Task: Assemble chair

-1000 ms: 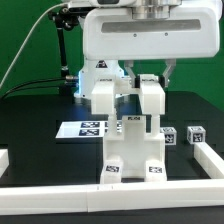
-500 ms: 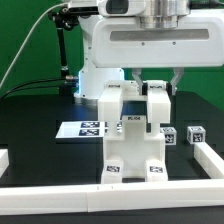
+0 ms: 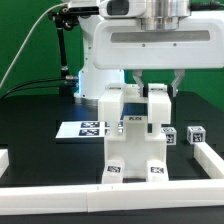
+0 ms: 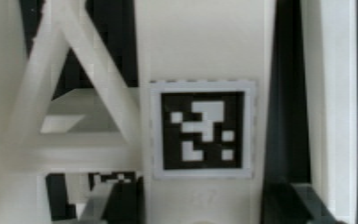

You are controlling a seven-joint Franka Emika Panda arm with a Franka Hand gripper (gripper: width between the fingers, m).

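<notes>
Low rail [image 3: 110, 190], lower frame; part-built chair [image 3: 135, 150], centre, standing just behind it. Cube [image 3: 170, 136] and second cube [image 3: 195, 133] right of centre; marker board [image 3: 80, 128] left of centre. Gripper [image 3: 154, 82], upper centre, straddling the chair's post on the frame's right; grip cannot be told.

No words can be read; only square black-and-white tags on the chair [image 3: 135, 150], the marker board [image 3: 65, 131] and the cubes.

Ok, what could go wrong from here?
1. The gripper appears to straddle one upright of the chair. Whether it grips is unclear, so a skewed push might tip the free-standing assembly.
2. A small cube lies close by on the exterior view's right and could get knocked.
</notes>
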